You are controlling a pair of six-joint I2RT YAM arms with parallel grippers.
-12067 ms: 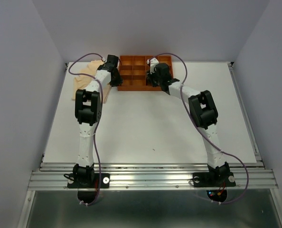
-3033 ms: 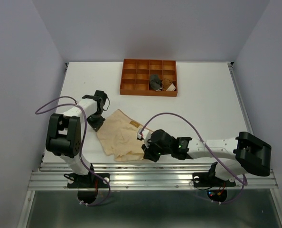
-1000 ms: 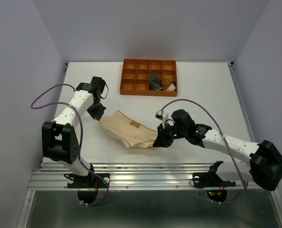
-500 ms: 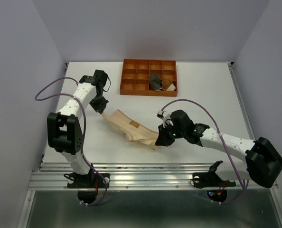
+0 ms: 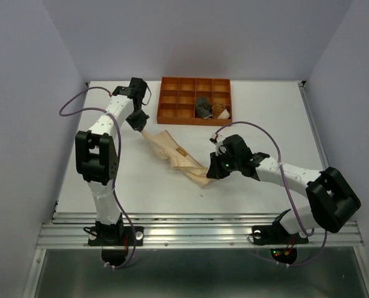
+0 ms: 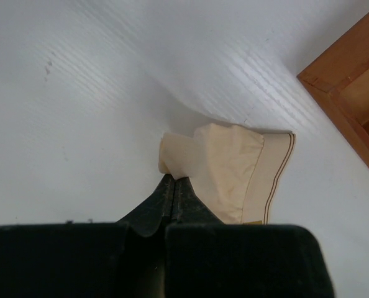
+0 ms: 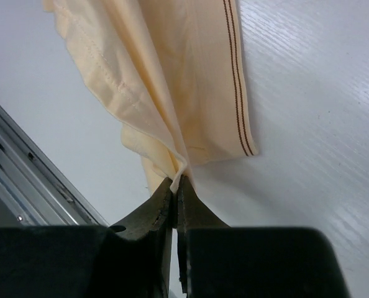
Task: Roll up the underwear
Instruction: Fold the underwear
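The pale peach underwear (image 5: 175, 155) stretches diagonally over the table between both arms. My left gripper (image 5: 139, 126) is shut on its far corner, near the tray; the left wrist view shows the peach fabric (image 6: 222, 167) pinched at the gripper and its striped waistband free to the right. My right gripper (image 5: 210, 174) is shut on the near corner; in the right wrist view the peach underwear (image 7: 166, 81) hangs from the shut gripper (image 7: 176, 180). A dark grey-black underwear (image 5: 203, 108) and a rust-brown one (image 5: 220, 110) lie in the tray.
The orange-brown tray (image 5: 179, 97) with grid compartments stands at the back centre. Its corner (image 6: 352, 93) shows at the right of the left wrist view. The metal rail (image 5: 197, 226) runs along the near edge.
Both arms have carried the peach underwear away from the near edge toward the tray. The left gripper moved up to the tray's left corner; the fabric is now drawn into a narrow diagonal band.
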